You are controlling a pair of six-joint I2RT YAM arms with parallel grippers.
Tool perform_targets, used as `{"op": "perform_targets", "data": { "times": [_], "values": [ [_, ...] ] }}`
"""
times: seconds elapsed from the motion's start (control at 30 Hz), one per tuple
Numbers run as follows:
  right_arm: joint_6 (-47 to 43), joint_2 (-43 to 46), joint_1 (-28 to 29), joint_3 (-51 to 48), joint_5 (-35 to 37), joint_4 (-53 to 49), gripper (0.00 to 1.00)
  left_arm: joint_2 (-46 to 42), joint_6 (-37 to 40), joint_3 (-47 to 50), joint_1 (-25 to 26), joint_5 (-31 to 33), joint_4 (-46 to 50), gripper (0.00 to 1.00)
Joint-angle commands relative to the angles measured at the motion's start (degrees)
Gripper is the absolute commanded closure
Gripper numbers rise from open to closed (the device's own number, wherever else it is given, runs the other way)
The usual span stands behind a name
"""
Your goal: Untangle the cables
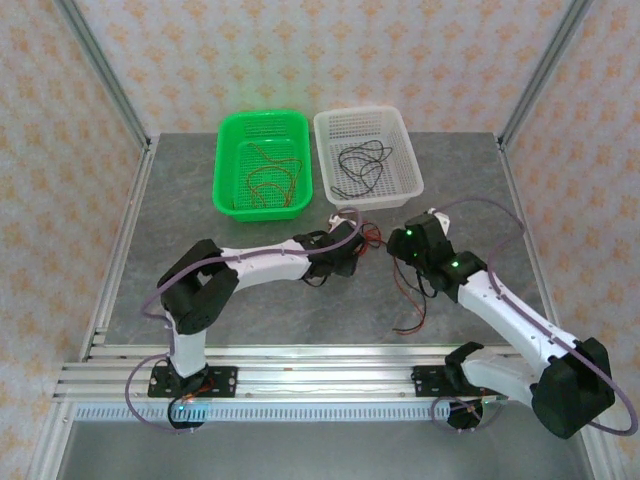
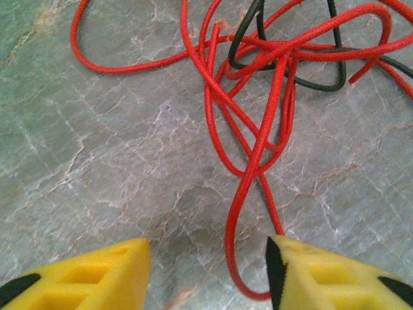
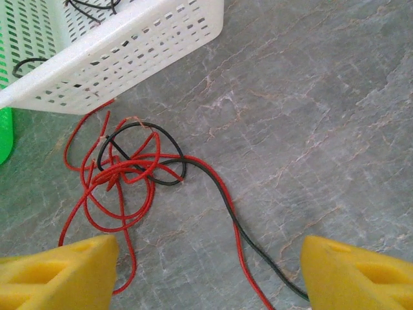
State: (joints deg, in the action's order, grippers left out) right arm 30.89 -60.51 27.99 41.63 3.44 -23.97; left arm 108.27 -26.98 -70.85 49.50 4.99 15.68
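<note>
Both my grippers are released: my left gripper (image 2: 208, 258) has its yellow fingers (image 2: 97, 278) apart with a red loop lying between them, and my right gripper (image 3: 210, 258) is spread wide over one red and one black strand. The cables (image 3: 129, 171) lie knotted on the table (image 3: 310, 129) just in front of the white basket (image 3: 129, 58).

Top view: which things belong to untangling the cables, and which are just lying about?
Part of the job:
tangled cables
left gripper
right gripper
green basket
white basket

Just lying about:
nothing
</note>
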Motion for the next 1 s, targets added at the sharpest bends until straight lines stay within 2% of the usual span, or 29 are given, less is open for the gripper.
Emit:
{"op": "perform_targets", "data": {
  "times": [0.0,0.13,0.27,0.67,0.97],
  "values": [
    [1.36,1.10,0.32,-0.84,-0.19,1.55,0.27,0.71,0.62,-1.10,-0.06,2.04,-2.62,0.55],
    [1.62,1.18,0.32,-1.24,-0.71,1.95,0.28,0.66,0.92,-0.61,-0.10,2.34,-4.39,0.71],
    [2.14,1.20,0.44,-2.28,-1.91,2.80,0.29,0.67,0.62,-0.18,-0.09,3.67,-4.87,1.00],
    [4.36,-3.43,0.77,-7.78,-7.12,11.45,0.39,-12.81,0.09,-0.34,0.08,6.05,1.59,1.00],
    [3.83,-14.72,3.00,-7.75,-3.66,15.66,0.45,-20.63,0.33,-1.37,0.73,6.25,4.34,1.00]
  ]
}}
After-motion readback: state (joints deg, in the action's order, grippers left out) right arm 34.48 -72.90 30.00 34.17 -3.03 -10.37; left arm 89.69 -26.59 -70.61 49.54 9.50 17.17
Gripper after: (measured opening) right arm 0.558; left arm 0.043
